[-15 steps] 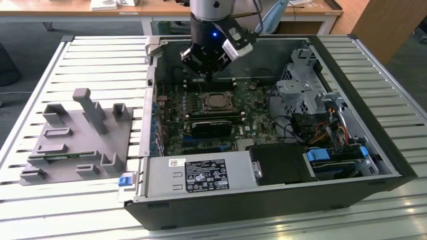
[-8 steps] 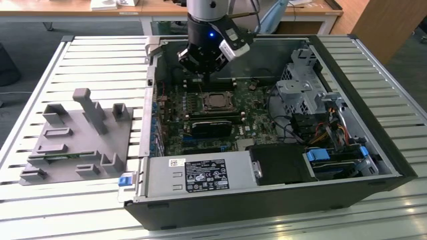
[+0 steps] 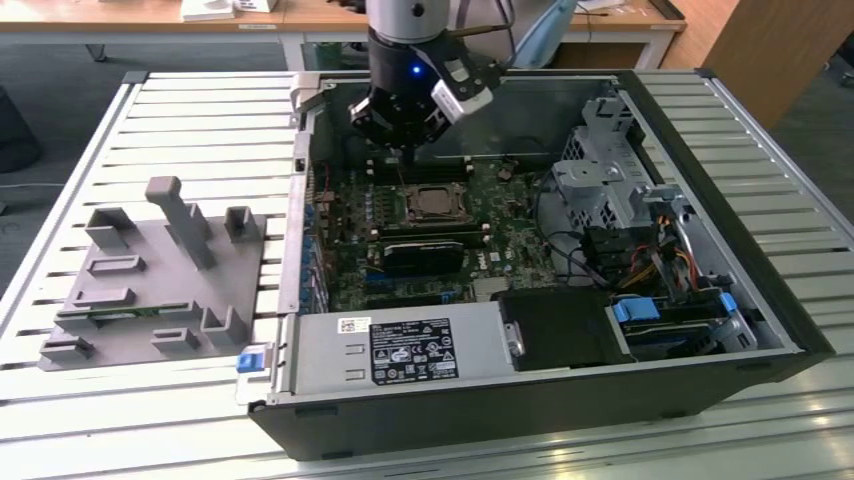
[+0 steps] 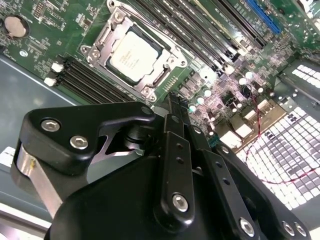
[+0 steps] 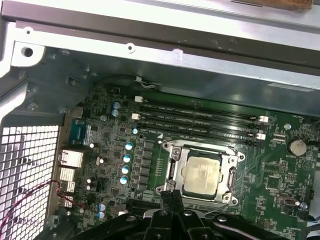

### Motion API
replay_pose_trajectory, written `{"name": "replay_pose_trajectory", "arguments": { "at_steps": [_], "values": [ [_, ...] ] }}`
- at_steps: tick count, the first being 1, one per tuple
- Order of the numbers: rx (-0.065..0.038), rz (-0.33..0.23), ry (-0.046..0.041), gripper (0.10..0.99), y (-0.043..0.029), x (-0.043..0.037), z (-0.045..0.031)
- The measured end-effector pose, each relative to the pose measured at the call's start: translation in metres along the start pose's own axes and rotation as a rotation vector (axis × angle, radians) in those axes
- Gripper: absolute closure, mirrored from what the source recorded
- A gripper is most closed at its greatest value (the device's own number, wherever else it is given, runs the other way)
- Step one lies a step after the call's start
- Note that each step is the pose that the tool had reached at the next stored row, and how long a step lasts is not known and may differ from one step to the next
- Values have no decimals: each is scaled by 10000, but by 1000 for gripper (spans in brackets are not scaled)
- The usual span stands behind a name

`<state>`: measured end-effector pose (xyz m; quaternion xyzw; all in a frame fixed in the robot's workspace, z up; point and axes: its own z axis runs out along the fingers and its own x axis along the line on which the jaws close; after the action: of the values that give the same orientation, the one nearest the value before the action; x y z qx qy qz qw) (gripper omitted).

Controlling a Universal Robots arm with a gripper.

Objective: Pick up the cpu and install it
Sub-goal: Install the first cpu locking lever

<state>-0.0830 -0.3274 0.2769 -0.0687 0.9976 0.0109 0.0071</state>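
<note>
Exterior view: an open computer case [image 3: 747,330] lies on a slatted metal table [image 3: 200,120], with the arm's gripper [image 3: 400,150] hanging above the far part of the motherboard [image 3: 400,250]. The cpu [image 3: 430,203] sits in its metal-framed socket [image 3: 430,190], which lies at about 5 o'clock from the fingertips and close beneath them. A grey plastic tray [image 3: 147,290] rests on the table close beside the case, at 9 o'clock from the socket. The power supply [image 3: 400,350] fills the case's near edge at 6 o'clock from the socket, and a drive cage [image 3: 601,175] stands at 3 o'clock.

Second wrist view: the two black fingers [image 4: 175,125] lie pressed flat against each other with nothing between them, and the gripper [image 4: 174,97] tip ends just short of the socket frame [image 4: 150,75]. The cpu [image 4: 132,52] shows its silvery top, seated level within the frame. Memory slots [image 4: 85,80] run beside the socket.

First wrist view: the closed gripper [image 5: 171,194] tip stands just beside the socket's edge, and the cpu [image 5: 201,172] lies inside the frame [image 5: 172,170]. Whether the retaining frame is latched over the chip cannot be told for certain. A row of capacitors [image 5: 127,157] lines the board beside the socket, and a perforated panel [image 5: 25,160] closes the case wall.
</note>
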Motion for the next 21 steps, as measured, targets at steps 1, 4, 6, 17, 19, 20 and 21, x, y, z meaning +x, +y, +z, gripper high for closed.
{"name": "replay_pose_trajectory", "arguments": {
  "at_steps": [1, 4, 6, 17, 19, 20, 21],
  "values": [
    [0, 0, 0, 980, 2, 11, 1],
    [0, -1, 0, 980, 7, 53, 5],
    [-1, -1, 0, 980, 13, 84, 10],
    [0, -1, 0, 980, 168, 197, 54],
    [0, 0, 0, 980, 205, 206, 76],
    [1, 1, 1, 980, 230, 207, 87],
    [1, -1, 1, 980, 253, 208, 99]
  ]
}}
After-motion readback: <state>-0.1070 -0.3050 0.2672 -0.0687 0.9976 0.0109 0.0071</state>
